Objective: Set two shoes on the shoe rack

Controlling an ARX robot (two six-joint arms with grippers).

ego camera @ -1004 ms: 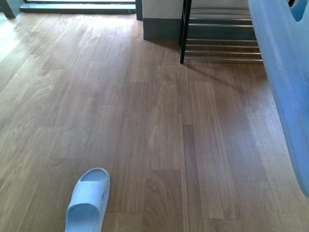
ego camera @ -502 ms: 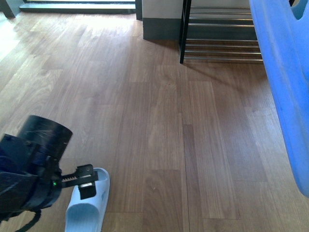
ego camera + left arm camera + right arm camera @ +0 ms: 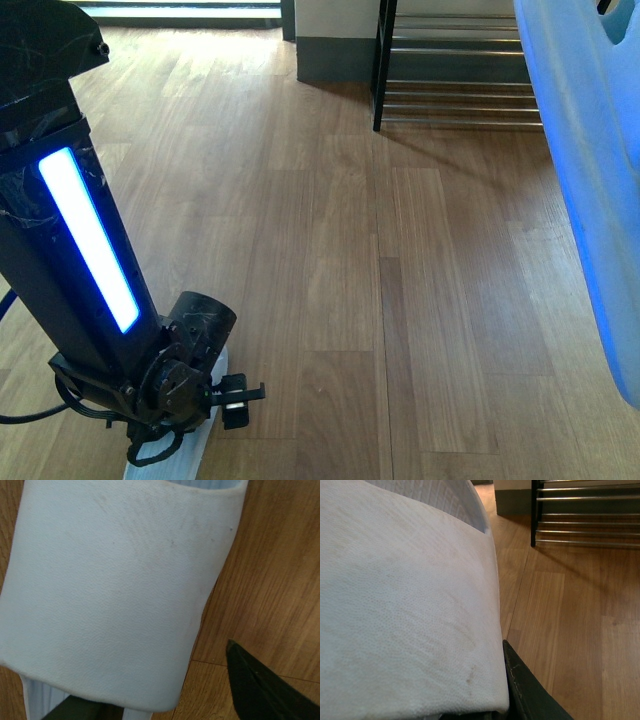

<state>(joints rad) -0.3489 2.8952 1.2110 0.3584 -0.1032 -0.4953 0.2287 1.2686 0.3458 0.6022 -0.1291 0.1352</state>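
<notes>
One pale blue slipper (image 3: 185, 458) lies on the wood floor at the near left, mostly covered by my left arm. My left gripper (image 3: 225, 398) hangs open right over it. In the left wrist view its strap (image 3: 110, 590) fills the frame, with one dark finger (image 3: 265, 690) beside it over bare floor. My right gripper (image 3: 470, 702) is shut on the other pale blue slipper (image 3: 405, 605), held high at the right (image 3: 590, 150). The shoe rack (image 3: 460, 70) stands at the back right with silver rods and a black frame (image 3: 585, 515).
A grey-based wall section (image 3: 335, 55) stands left of the rack. A dark step (image 3: 180, 14) runs along the far left. Wood floor (image 3: 400, 280) stretches between me and the rack.
My left arm has swung into view and come down over the slipper on the floor, covering most of it. The slipper held at the right has barely moved.
</notes>
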